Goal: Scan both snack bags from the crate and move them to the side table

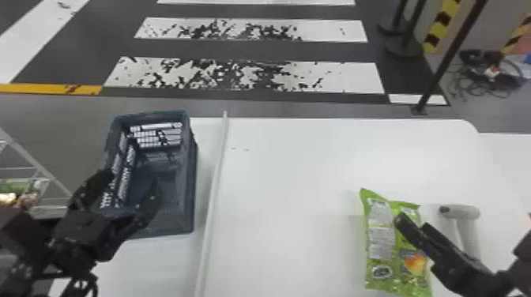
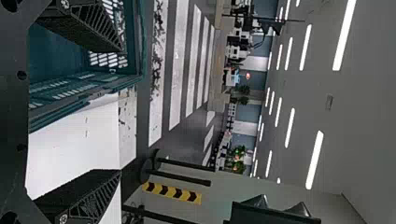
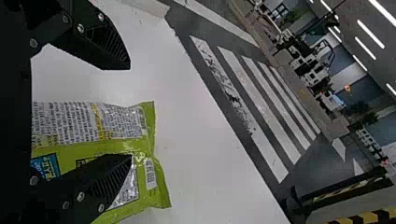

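Right end effector [image 3: 130,112] wide apart, nothing between its fingers; one finger reaches over the green snack bag [image 1: 389,241], the other stands off to the robot's right in the head view. Contact with the bag: cannot tell. Bag lies on the worktop [image 1: 292,197], toward its near right part, printed panel up with a barcode patch [image 3: 150,173] near one end seal. That lie probably suits scanning, the code facing up where a beam can find it. Scanner [image 1: 460,212] just right of the bag, likely kept there so the same arm can serve both. Film looks loose and crinkled; would expect it to slip or fold if pinched carelessly. Left end effector [image 2: 121,111] also spread and holding nothing, over the near left part of the crate [image 1: 189,173]. Crate upright, left of a pale rail [image 1: 215,177], which seems to part storage from scanning space. Beyond, at the left edge, a wire rack [image 1: 33,168] with packets [image 1: 19,187]; whether the second bag is among them, cannot tell.
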Controlling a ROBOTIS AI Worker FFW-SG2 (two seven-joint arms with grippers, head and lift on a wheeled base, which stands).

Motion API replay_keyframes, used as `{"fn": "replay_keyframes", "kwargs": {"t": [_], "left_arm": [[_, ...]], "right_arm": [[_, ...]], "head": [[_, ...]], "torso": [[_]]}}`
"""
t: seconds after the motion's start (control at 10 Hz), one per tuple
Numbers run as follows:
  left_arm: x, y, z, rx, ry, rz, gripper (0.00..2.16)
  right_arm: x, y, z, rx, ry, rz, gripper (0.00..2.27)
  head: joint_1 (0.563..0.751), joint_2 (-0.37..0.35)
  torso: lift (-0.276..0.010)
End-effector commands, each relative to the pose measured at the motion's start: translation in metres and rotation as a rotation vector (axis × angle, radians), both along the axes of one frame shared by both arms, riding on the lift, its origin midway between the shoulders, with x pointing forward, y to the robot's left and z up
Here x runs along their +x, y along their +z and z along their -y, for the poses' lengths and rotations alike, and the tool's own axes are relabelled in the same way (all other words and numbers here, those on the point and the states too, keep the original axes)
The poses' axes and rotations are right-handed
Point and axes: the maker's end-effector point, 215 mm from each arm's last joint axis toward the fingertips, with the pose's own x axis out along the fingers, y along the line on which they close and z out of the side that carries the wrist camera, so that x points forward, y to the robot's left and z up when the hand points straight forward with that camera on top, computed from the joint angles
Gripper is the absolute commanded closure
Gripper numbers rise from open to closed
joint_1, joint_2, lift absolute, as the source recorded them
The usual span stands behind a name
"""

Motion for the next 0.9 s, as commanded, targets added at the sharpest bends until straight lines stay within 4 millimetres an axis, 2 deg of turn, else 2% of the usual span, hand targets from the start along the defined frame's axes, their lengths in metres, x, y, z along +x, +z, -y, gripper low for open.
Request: {"fn": "replay_keyframes", "kwargs": {"t": [0.0,0.1,0.2,0.5,0.8], "left_arm": [[0.000,0.002,0.000,0.005,0.000,0.009,0.07],[-0.001,0.002,0.000,0.006,0.001,0.007,0.07],[-0.001,0.001,0.001,0.011,-0.001,0.006,0.07],[-0.003,-0.001,0.002,0.012,-0.002,0.002,0.07],[-0.003,0.000,0.003,0.011,-0.004,0.005,0.07]], "right_arm": [[0.002,-0.003,0.005,-0.032,0.013,0.003,1.35],[0.001,-0.004,0.001,-0.044,0.046,0.010,1.91],[0.001,-0.007,-0.002,-0.073,0.062,0.010,2.24],[0.008,0.001,-0.008,-0.189,0.072,0.095,2.24],[-0.001,-0.005,-0.020,-0.278,0.087,0.139,2.24]], "head": [[0.695,0.013],[0.695,0.006],[0.695,0.008],[0.695,0.011],[0.695,0.022]], "torso": [[-0.029],[-0.029],[-0.029],[-0.029],[-0.029]]}}
